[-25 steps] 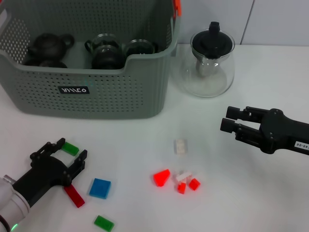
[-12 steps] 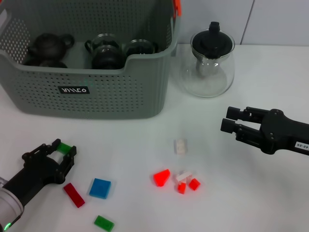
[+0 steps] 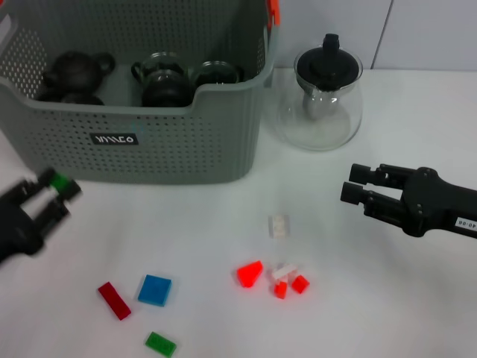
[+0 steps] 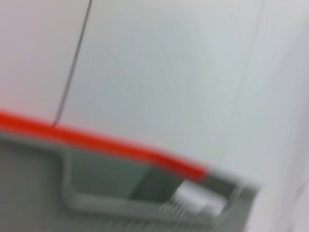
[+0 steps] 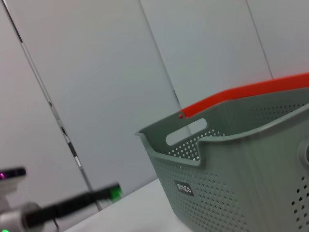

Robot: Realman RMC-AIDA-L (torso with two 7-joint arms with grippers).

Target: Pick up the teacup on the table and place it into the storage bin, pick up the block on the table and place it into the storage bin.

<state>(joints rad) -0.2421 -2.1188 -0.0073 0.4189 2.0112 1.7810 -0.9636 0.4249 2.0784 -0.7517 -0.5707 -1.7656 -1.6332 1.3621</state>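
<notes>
The grey-green storage bin (image 3: 149, 149) stands at the back left, and its orange-edged rim (image 4: 120, 150) crosses the lower part of the left wrist view. Inside it sit a dark teapot (image 3: 74, 71) and two glass teacups (image 3: 160, 80). My left gripper (image 3: 54, 188) hangs above the table at the far left, in front of the bin's wall, shut on a small green block (image 3: 58, 180). That block also shows far off as a green blur (image 5: 114, 193) in the right wrist view. On the right, my right gripper (image 3: 353, 184) hovers open and idle.
A clear glass teapot (image 3: 322, 93) with a black lid stands right of the bin. Loose blocks lie on the table: red (image 3: 114, 300), blue (image 3: 154, 290), green (image 3: 160, 344), white (image 3: 279, 226) and a cluster of orange-red pieces (image 3: 250, 274).
My left gripper closed on the green block, lifted it off the table and carried it left and back toward the bin. The right arm has not moved.
</notes>
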